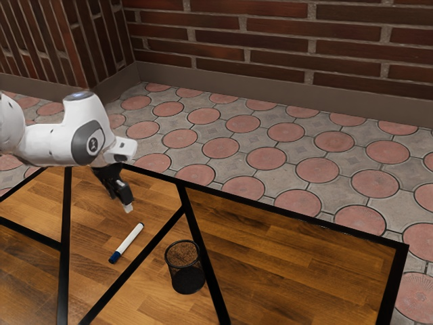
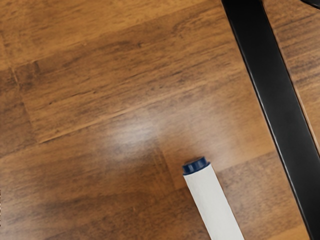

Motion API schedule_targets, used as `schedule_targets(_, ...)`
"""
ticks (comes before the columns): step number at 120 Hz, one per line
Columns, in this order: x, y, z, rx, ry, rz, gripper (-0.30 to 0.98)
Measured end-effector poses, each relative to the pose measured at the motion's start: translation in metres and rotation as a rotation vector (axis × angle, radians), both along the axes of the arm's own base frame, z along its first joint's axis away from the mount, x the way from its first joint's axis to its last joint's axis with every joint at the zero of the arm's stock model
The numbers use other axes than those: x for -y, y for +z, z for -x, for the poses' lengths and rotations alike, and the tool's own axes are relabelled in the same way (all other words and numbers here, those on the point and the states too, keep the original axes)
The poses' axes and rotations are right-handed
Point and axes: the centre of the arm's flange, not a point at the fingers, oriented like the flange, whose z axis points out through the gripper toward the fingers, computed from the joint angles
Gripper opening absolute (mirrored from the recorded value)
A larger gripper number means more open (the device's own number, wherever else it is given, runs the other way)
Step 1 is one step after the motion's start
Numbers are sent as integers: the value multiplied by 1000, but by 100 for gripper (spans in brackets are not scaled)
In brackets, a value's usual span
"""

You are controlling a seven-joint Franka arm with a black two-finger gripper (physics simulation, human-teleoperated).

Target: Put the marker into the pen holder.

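White and blue, the marker (image 1: 126, 242) is seen lying flat on the table (image 1: 291, 237), below and near the gripper (image 1: 127, 207). It is not held; whether the gripper is open or closed can't be told. Farther from the gripper, past the black strip (image 1: 135, 265), the cup (image 1: 188, 281) is stood upright. The marker's middle should be lined up with first, then reached slowly, so it isn't rolled.
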Motion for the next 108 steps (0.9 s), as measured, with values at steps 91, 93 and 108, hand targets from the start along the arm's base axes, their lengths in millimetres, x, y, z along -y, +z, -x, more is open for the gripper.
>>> schedule_targets(91,18,-71,16,-2,262,89,6)
schedule_targets(93,18,-71,16,-2,262,89,4)
schedule_targets(108,23,-55,12,27,262,96,-4)
